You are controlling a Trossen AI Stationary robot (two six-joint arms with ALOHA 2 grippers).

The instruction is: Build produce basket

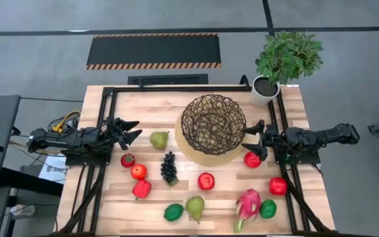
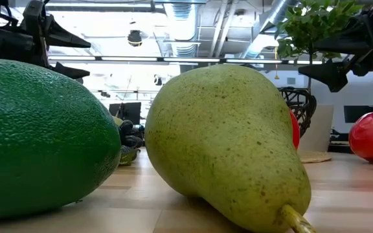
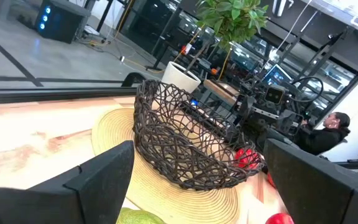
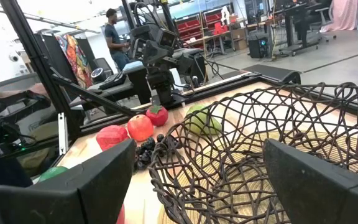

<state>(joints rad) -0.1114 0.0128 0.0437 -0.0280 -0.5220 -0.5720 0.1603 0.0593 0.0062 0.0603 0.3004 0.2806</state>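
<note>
The dark open-weave basket (image 1: 212, 123) stands empty on its tan disc base in the far middle of the table. The produce lies loose on the wood: a pear (image 1: 158, 139), grapes (image 1: 169, 168), red apples (image 1: 139, 172) (image 1: 206, 181) (image 1: 252, 159) (image 1: 277, 185), limes (image 1: 173, 212) (image 1: 267, 209), a second pear (image 1: 195, 208) and a dragon fruit (image 1: 247, 204). My left gripper (image 1: 133, 130) hovers open left of the basket, near the first pear. My right gripper (image 1: 252, 138) hovers open at the basket's right side, above an apple. Both wrist views face the basket (image 3: 185, 143) (image 4: 260, 155).
A potted plant (image 1: 285, 62) in a white pot stands at the far right corner. A black frame (image 1: 110, 92) runs around the table. In the low view a lime (image 2: 37, 136) and a pear (image 2: 225, 142) fill the foreground. People show in the room beyond.
</note>
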